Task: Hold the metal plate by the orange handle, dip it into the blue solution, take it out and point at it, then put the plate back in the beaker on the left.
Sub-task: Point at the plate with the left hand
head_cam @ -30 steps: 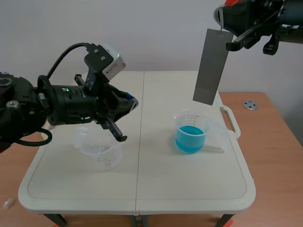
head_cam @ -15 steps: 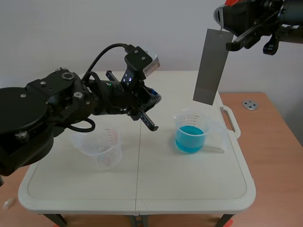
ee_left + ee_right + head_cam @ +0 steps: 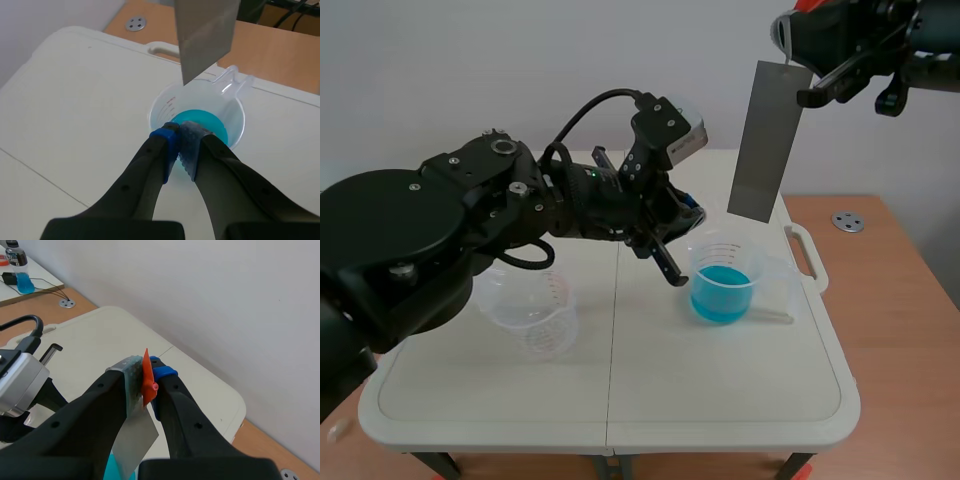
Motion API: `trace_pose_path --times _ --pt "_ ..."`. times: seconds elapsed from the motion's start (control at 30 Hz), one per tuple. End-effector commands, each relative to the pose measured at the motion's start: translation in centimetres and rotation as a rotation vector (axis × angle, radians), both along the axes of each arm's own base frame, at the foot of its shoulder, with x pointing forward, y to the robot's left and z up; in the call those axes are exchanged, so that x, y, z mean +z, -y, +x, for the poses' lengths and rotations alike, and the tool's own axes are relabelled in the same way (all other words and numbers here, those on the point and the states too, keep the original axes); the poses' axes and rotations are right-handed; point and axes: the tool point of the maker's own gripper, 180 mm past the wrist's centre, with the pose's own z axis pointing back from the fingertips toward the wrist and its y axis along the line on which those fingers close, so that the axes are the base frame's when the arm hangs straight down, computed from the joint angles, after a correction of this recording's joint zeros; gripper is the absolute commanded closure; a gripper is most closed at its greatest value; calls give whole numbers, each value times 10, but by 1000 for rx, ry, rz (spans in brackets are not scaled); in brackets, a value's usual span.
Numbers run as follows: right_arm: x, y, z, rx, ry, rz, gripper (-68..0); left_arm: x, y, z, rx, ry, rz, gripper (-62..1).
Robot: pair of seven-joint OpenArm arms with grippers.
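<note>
A: Where is the right hand [image 3: 792, 62]?

B: Upper right of the frame, clamped on the orange handle [image 3: 148, 377]. The plate [image 3: 768, 140] hangs from it, a little tilted.

A: Is the plate in the solution [image 3: 720, 295]?

B: No. Its lower edge is above the blue beaker [image 3: 760, 262], out of the liquid.

A: And the left hand [image 3: 670, 272]?

B: Fingers together, holding nothing. It sits at mid-frame with its tips slanting down beside the blue beaker's left rim. I cannot tell whether they touch it.

A: What else is there?

B: A clear beaker [image 3: 535, 318] stands at the left of the frame on the white surface [image 3: 720, 390], partly behind the left arm, well apart from the blue one.
</note>
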Motion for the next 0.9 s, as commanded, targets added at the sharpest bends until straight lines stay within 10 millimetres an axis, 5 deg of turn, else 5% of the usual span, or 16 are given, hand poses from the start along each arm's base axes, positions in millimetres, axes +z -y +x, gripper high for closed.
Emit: trace_pose_path --times 0.0,0.63,0.87 --pt "14 -3 -2 15 47 3 -13 23 11 6 -10 48 -46 -19" --pt "14 -2 -2 14 45 4 -13 19 7 4 -6 40 -44 -18" --pt "14 -2 -2 15 44 5 -13 10 -32 10 94 68 -34 -19"
